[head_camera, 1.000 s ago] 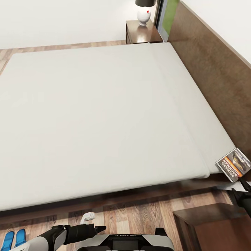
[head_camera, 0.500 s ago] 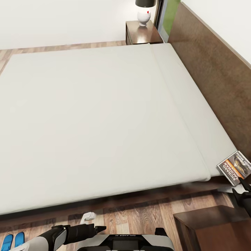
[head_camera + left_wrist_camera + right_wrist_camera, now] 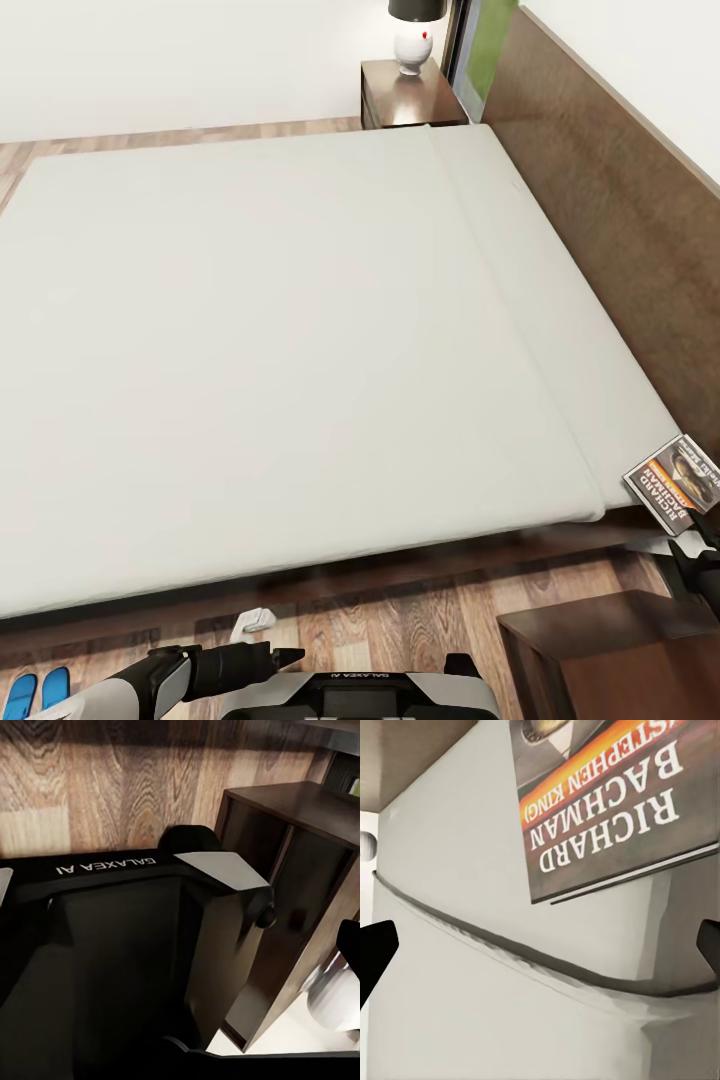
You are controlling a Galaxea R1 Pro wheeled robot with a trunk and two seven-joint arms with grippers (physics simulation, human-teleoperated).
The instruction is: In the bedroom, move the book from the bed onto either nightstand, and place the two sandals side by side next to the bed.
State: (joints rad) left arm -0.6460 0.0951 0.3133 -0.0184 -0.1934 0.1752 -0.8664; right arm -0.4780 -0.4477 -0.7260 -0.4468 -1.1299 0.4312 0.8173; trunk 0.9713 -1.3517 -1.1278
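Observation:
The book (image 3: 675, 482) lies tilted on the near right corner of the bed (image 3: 280, 330), close to the headboard. In the right wrist view the book (image 3: 607, 802) shows its orange band and the lettering "RICHARD BACHMAN". My right gripper (image 3: 702, 560) hangs just in front of that corner, open, a little short of the book and holding nothing; in its own view the right gripper (image 3: 540, 949) faces the mattress edge. The two sandals (image 3: 35, 690) lie side by side on the floor beside the bed. My left gripper (image 3: 287, 657) hovers low over my base, open and empty.
One nightstand (image 3: 610, 650) stands right beside my right arm, also seen as the nightstand (image 3: 300, 870) past my dark base. The other nightstand (image 3: 410, 95) carries a white lamp (image 3: 413, 35) at the far side. A small white object (image 3: 252, 622) lies on the floor.
The whole view has slid a little, so the bed edge, book and sandals sit slightly lower. The book still rests on the bed, and both arms have hardly moved.

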